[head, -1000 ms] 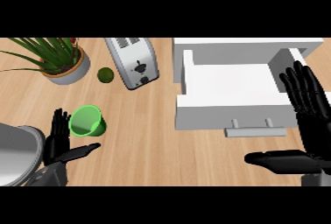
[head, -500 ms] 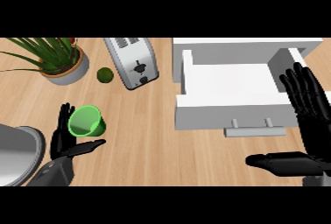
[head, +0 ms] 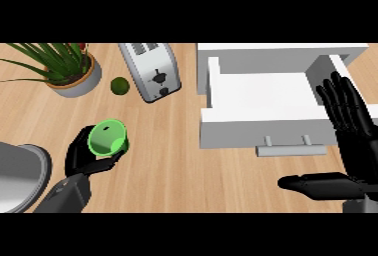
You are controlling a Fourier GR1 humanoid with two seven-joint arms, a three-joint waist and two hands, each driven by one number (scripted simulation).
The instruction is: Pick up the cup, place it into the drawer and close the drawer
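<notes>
Two black hands are showing over the wooden counter [head: 170,165]. The left hand [head: 87,159], at about eight o'clock in the view, is curling its fingers and thumb round the green cup [head: 108,138], which is tilting so that its open mouth is facing up toward the camera; whether the cup's base is touching the counter cannot be told. The right hand [head: 353,131], at about four o'clock, is resting with its fingers straight and its thumb stretching out toward nine o'clock, holding nothing. The white drawer [head: 260,122] is standing pulled open at about two o'clock, its handle [head: 291,148] pointing toward six o'clock, well apart from the cup. A toaster [head: 152,70] is lying at twelve o'clock, a small dark green fruit [head: 119,85] just beside it, and a potted plant [head: 60,65] is sitting at ten o'clock. A grey rounded vessel [head: 18,175] is showing at the left edge.
</notes>
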